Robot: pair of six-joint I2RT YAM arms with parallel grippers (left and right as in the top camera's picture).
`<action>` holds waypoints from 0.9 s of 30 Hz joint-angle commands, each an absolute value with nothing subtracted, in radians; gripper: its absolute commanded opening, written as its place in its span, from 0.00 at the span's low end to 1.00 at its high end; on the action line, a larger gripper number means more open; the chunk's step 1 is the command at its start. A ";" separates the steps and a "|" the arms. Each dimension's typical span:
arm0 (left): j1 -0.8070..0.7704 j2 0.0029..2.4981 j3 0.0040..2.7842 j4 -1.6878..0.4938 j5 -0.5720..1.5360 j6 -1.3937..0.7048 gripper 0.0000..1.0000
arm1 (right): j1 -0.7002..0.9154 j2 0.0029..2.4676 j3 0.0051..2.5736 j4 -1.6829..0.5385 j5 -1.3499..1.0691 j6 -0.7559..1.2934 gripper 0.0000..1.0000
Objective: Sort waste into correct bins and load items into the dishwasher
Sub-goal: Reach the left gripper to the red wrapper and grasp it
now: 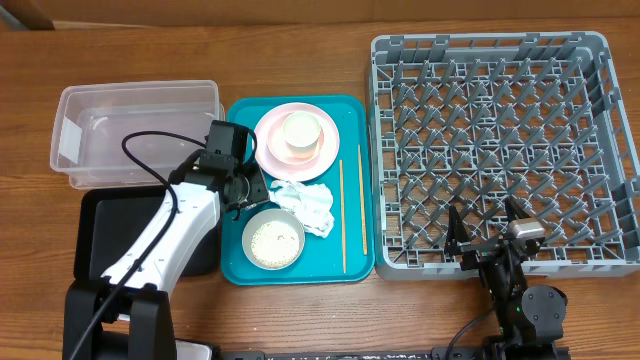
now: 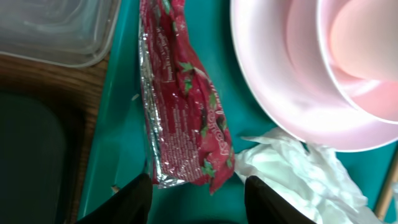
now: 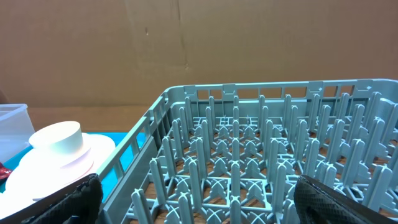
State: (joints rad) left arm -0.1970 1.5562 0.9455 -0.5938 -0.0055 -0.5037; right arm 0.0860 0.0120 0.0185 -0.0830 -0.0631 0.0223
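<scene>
In the left wrist view the crinkled red wrapper lies on the teal tray, its lower end just ahead of my open left gripper, which holds nothing. The white napkin lies to its right, below the pink plate that carries a pale cup. Overhead, my left gripper hovers over the tray's left side and hides the wrapper. A bowl of rice grains, the napkin and two chopsticks lie on the tray. My right gripper is open at the front edge of the dish rack.
The clear tub stands left of the teal tray, with the black tray in front of it under my left arm. The right wrist view looks across the rack's pegs from my open right gripper.
</scene>
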 commanded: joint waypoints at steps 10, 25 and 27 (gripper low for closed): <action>-0.205 1.551 0.824 -0.440 -0.071 -0.520 0.57 | 0.089 0.003 0.008 -0.079 -0.062 0.018 1.00; -0.205 1.551 0.756 -0.331 -0.082 -0.520 0.54 | 0.089 0.003 0.008 -0.079 -0.062 0.018 1.00; -0.205 1.552 0.756 -0.332 -0.086 -0.520 0.54 | 0.089 0.003 0.008 -0.079 -0.062 0.018 1.00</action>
